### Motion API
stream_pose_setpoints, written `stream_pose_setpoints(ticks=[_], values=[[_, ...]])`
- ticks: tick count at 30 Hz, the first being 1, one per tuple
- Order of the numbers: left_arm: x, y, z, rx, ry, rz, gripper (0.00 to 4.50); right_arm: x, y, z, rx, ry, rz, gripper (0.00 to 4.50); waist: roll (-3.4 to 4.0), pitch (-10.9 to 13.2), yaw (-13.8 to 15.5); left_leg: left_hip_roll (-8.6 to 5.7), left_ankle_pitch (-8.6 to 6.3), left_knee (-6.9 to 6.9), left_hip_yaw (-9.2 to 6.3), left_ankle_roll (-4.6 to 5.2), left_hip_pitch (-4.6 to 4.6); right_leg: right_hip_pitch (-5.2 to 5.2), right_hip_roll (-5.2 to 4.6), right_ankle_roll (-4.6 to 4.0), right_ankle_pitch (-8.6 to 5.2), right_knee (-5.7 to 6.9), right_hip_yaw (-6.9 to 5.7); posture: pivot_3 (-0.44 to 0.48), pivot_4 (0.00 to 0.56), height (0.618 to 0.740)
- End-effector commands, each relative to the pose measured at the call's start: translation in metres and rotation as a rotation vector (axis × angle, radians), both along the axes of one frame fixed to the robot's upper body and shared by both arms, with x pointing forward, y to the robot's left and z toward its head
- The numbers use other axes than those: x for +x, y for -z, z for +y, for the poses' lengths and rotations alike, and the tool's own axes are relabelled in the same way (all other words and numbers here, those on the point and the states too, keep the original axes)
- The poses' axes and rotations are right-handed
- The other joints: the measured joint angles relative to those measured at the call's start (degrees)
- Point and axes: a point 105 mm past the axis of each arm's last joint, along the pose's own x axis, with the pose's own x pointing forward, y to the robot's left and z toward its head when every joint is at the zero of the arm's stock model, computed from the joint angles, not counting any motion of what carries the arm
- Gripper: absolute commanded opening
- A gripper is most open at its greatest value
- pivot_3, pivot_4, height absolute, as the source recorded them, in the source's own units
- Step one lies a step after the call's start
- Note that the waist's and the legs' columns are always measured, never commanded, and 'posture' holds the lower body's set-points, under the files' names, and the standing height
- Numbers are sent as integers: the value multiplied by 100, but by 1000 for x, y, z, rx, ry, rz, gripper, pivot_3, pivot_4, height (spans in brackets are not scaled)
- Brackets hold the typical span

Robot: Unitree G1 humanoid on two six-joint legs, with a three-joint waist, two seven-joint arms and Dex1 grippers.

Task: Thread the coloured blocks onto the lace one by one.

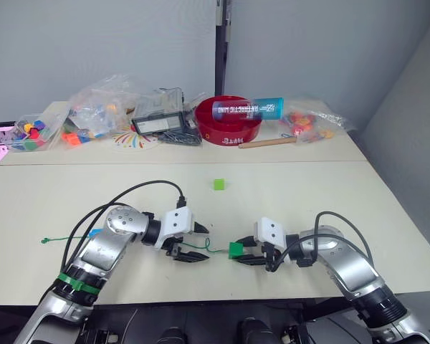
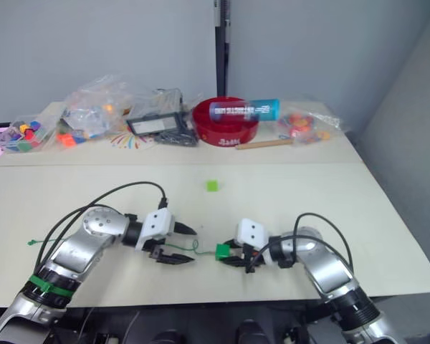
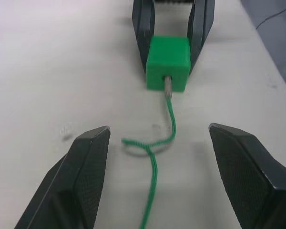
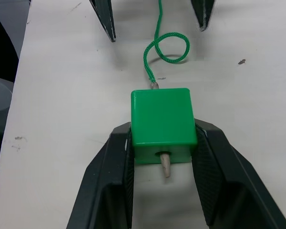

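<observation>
Dark green block (image 4: 163, 121): light, rigid, clamped in right hand (image 4: 164, 157); limp lace (image 3: 170, 125) threaded, graspable at stiff tip (image 4: 165, 164); left hand (image 3: 157, 167) wide open, empty.

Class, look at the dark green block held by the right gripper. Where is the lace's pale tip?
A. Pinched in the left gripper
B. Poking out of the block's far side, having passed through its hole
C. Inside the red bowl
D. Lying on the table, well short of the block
B: in the right wrist view the pale tip pokes out of the dark green block between the right gripper fingers, while the lace enters the opposite face.
</observation>
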Motion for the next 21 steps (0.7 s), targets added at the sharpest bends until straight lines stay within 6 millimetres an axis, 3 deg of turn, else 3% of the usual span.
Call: stream_pose_setpoints(ticks=[1, 6, 10, 17, 21], values=[[0, -2, -13, -8, 38, -36, 3515, 2, -7, 1, 17, -3, -35, 1150, 0, 0, -3, -1, 0, 0, 1, 0, 0, 0, 0, 0, 0, 0, 1, 0, 150, 731], [3, 10, -18, 36, 61, -34, 3515, 2, -6, 3, 19, -3, -32, 1150, 0, 0, -4, 0, 0, 0, 0, 0, 1, 0, 1, 0, 0, 0, 1, 0, 150, 731], [9, 21, -13, 82, 48, -41, 2332, 3, -8, 3, 23, 4, -37, 1150, 0, 0, -7, -1, 0, 0, 0, 0, 1, 0, 0, 0, 0, 0, 2, 0, 150, 731], [9, 21, -18, 63, 60, -38, 30, 4, -9, 3, 27, 10, -42, 1150, 0, 0, 1, -1, 0, 1, 0, 0, 1, 2, 0, 0, 0, 0, 1, 0, 150, 731], [9, 19, -21, 49, 57, -45, 0, 3, -10, 4, 30, 8, -43, 1150, 0, 0, 2, -1, 0, 1, -1, 0, 1, 1, 0, 0, 0, 0, 1, 0, 150, 731]])
